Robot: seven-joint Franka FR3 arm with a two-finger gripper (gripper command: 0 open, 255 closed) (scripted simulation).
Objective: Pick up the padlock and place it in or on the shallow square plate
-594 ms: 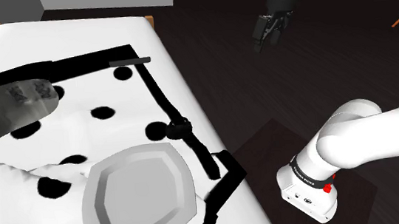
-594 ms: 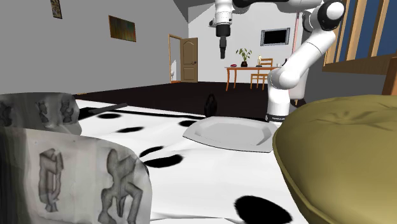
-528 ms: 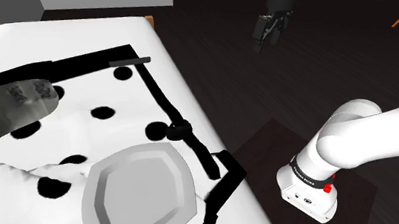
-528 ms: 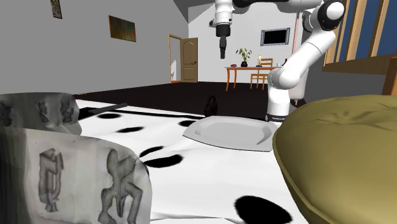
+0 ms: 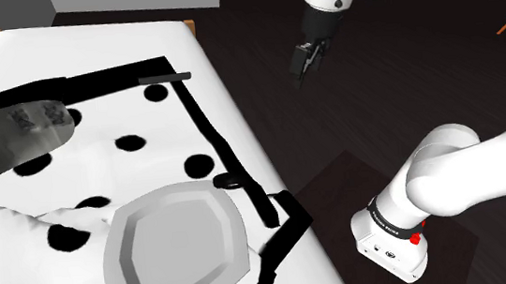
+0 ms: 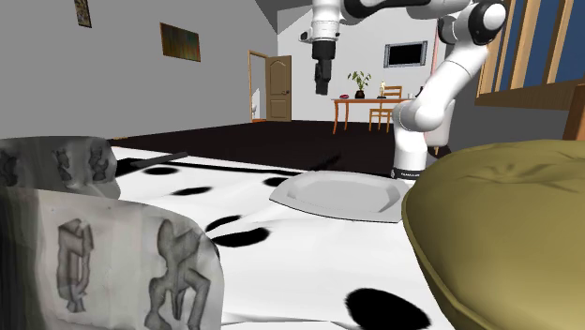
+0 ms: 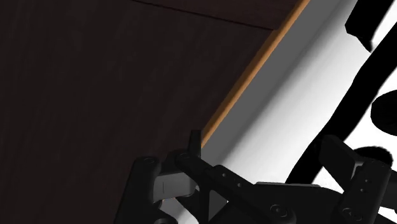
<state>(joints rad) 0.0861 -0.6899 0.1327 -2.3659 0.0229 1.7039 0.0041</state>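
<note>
Reaching step; gripper (image 5: 303, 63) hangs off the bed's (image 5: 93, 56) edge; jaws, I cannot tell; next, descend onto the padlock (image 5: 230, 179) beside the plate (image 5: 113, 261).

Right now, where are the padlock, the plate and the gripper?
padlock (image 5: 229, 178): shoulder view, its dark body.
plate (image 5: 178, 248): shoulder view, bare middle.
gripper (image 5: 300, 69): shoulder view, between the fingertips.

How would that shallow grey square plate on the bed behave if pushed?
The shallow grey square plate looks rigid, so it would probably keep its shape. It lies on a rumpled black-spotted white bedcover, so it may well rock or drag rather than slide smoothly.
</note>
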